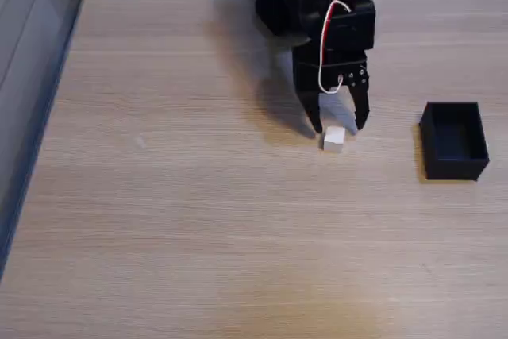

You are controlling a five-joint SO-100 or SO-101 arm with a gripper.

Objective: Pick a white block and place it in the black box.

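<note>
Gripper [339, 127] work is at the reaching stage: in the fixed view the black arm comes down from the top centre of the frame, and its two dark fingers are spread apart with nothing between them. The fingertips hang low over the counter [198, 220], one to the left and one to the right of the white block [334, 139], which sits just below and between them in the picture. Whether the tips already reach down to the block's sides cannot be told from this angle; they look to be just above and behind it, and the block seems to rest on the wood untouched. A red and white cable loops down the front of the arm above the fingers.

Further out, toward the right edge of the frame at about the same height, the black box [453, 140] stands open-topped on the counter, well apart from the block and with nothing visible inside it.

Judged from this, none of the task's steps is complete. The block has not been grasped or lifted, and the box holds nothing. What remains is to settle the fingers around the block, close on it, raise it, carry it rightward across the frame and release it over the box.
</note>
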